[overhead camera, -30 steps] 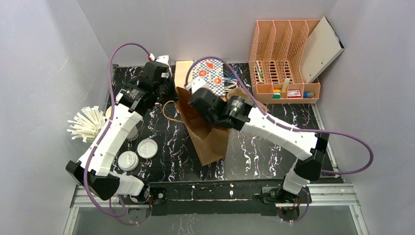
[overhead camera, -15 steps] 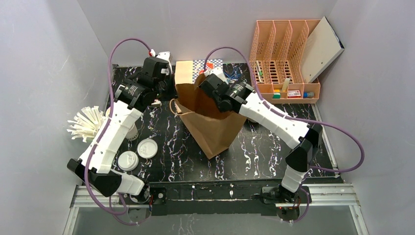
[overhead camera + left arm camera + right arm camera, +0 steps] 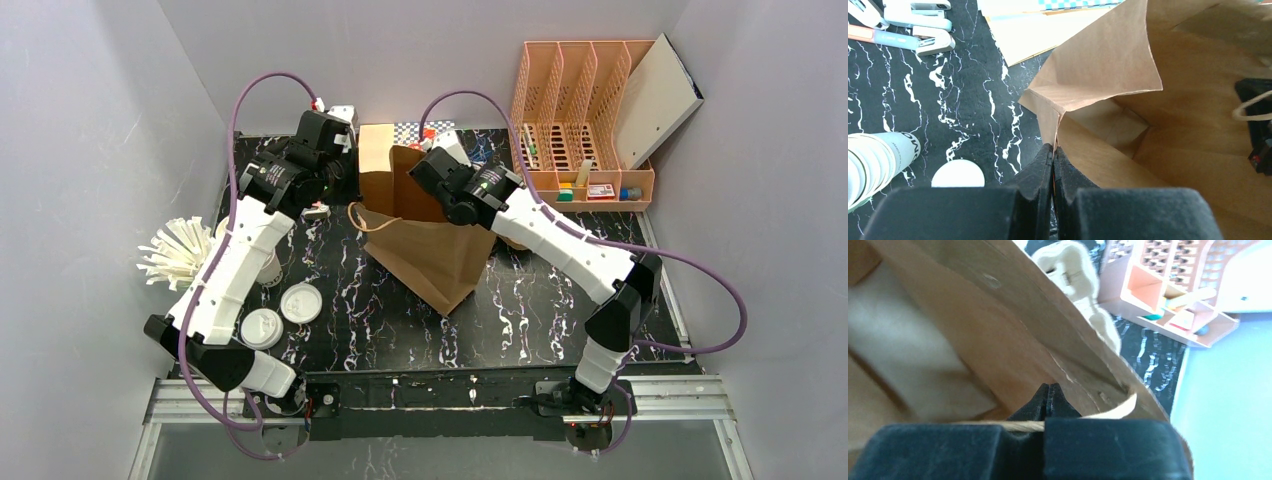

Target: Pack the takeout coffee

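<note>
Bag (image 3: pixel 432 258) has swung toward 12 o'clock since a second ago, your right gripper (image 3: pixel 1048 390) with it. Your left gripper (image 3: pixel 1053 156) pinches the rim, the right one is inside the bag, both with jaws pressed together.

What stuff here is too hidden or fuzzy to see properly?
Floor of the paper bag: top view, its near wall covers it; left wrist view shows one patch.
Undersides of the loose white lids: top view, they lie on the table.
The stack of cups: left wrist view, cut by the left edge.
A pale lumpy thing: right wrist view, blurred, partly behind the bag.
Bits in the orange organizer: top view, too small.
</note>
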Controlling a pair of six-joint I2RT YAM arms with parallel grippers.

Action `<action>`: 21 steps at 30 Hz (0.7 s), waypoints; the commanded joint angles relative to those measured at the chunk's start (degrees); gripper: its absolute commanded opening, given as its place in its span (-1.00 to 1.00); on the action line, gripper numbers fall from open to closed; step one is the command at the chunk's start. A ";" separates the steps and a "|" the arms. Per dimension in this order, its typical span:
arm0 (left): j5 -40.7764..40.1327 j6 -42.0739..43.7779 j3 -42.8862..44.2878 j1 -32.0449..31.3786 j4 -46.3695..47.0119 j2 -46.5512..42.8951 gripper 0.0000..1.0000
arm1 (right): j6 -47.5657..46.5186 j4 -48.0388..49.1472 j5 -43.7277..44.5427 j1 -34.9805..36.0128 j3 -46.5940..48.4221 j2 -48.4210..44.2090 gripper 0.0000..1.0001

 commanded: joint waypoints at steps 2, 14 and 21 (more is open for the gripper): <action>3.13 -0.52 0.96 0.12 1.03 -0.56 -1.00 | -5.14 1.59 -20.94 0.31 0.65 -2.76 -0.97; 6.58 -5.14 -3.70 0.12 7.92 -1.68 -0.91 | -1.25 8.42 -32.17 3.42 -5.13 -0.22 -0.97; 4.07 -5.11 -5.53 0.12 8.78 -1.97 -0.92 | -2.00 10.72 -32.54 3.81 -7.51 -3.07 -0.97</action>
